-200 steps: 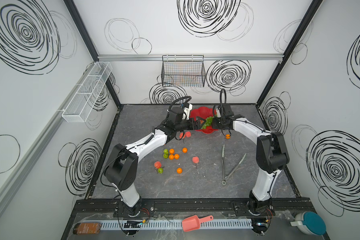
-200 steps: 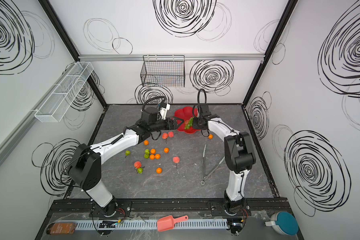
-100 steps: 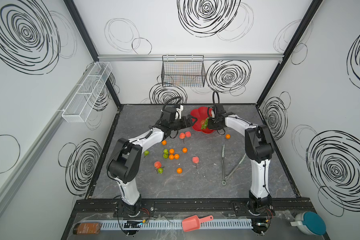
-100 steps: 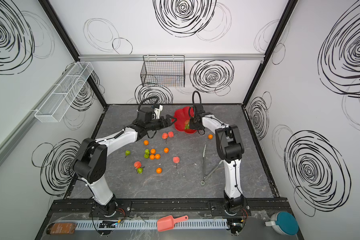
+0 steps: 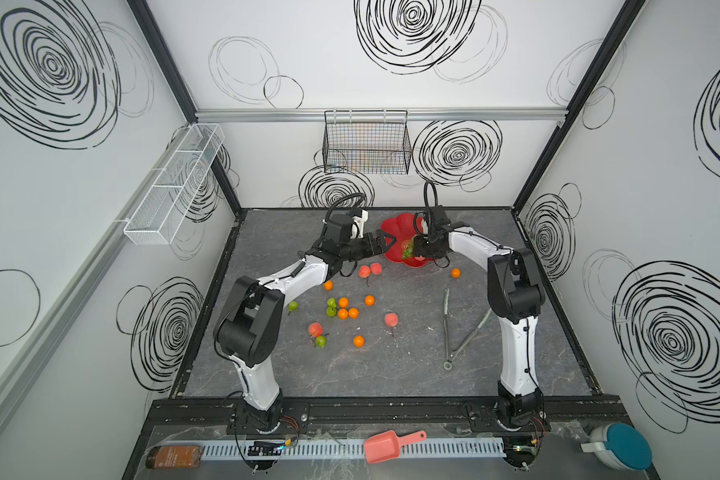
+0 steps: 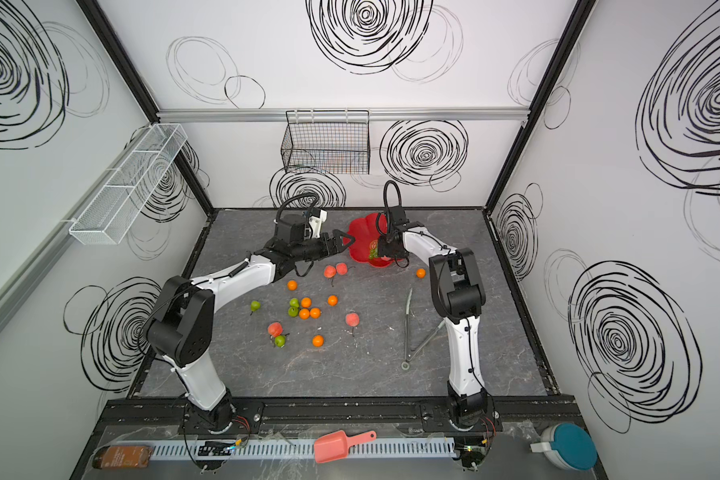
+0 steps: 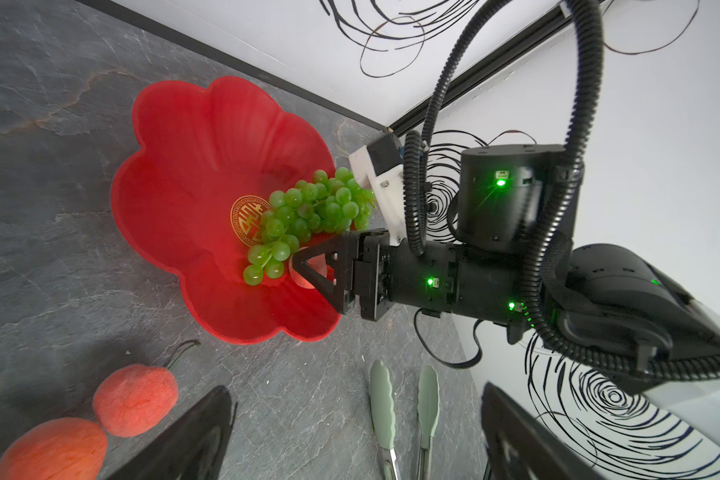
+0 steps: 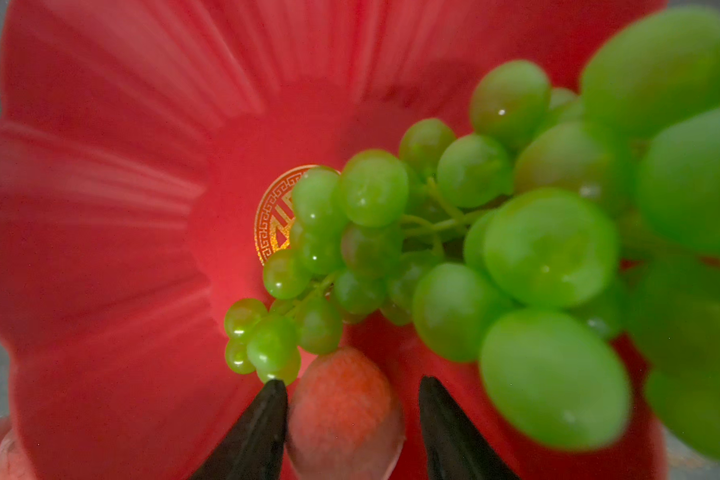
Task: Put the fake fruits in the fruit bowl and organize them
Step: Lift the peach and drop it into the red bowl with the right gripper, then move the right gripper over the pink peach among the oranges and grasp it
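The red flower-shaped fruit bowl (image 5: 395, 227) (image 6: 359, 232) (image 7: 192, 166) (image 8: 100, 166) stands at the back of the table. A bunch of green grapes (image 7: 308, 216) (image 8: 516, 228) lies in it, from the gold mark up toward the rim. My right gripper (image 8: 352, 428) (image 5: 412, 249) reaches into the bowl. A pink-red peach (image 8: 341, 407) sits between its fingers, touching one, with a gap to the other. My left gripper (image 7: 350, 436) (image 5: 385, 243) hovers open and empty at the bowl's left rim. Oranges (image 5: 343, 302), pears (image 5: 331, 302) and peaches (image 5: 364, 271) lie loose on the table.
Green-tipped metal tongs (image 5: 447, 328) (image 7: 381, 395) lie on the right of the table. One orange (image 5: 455, 273) rests near the right arm. A wire basket (image 5: 366, 143) hangs on the back wall, and a salmon-pink scoop (image 5: 385, 446) lies on the front ledge.
The right arm's elbow swung left and its gripper went further into the bowl; its fingers have parted around the peach. The left gripper drew back left, to the bowl's rim.
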`<action>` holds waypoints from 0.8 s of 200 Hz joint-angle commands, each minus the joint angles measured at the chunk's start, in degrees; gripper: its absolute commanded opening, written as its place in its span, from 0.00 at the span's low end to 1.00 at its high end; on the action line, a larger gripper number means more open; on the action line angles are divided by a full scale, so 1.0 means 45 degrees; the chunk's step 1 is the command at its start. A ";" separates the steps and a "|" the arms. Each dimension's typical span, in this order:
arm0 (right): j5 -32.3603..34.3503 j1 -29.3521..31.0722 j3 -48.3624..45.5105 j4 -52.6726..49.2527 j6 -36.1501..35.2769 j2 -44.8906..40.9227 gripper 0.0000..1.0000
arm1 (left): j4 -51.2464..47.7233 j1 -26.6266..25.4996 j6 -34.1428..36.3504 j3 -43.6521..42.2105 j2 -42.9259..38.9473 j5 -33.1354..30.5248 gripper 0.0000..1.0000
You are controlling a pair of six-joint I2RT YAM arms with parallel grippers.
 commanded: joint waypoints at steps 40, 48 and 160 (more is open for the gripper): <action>0.0259 0.0221 -0.1127 0.0009 -0.0200 -0.2867 0.54 | -0.2054 -0.0809 0.1429 0.0474 -0.1467 -0.1613 0.96; 0.0346 0.0309 -0.1537 0.0142 -0.0195 -0.3350 0.54 | -0.2175 -0.0885 0.1430 0.0303 -0.1759 -0.1769 0.96; 0.0515 0.2823 -0.7628 0.1710 0.1134 -0.9269 0.52 | -0.4266 -0.1344 0.1374 -0.4580 -0.8153 -0.3621 0.96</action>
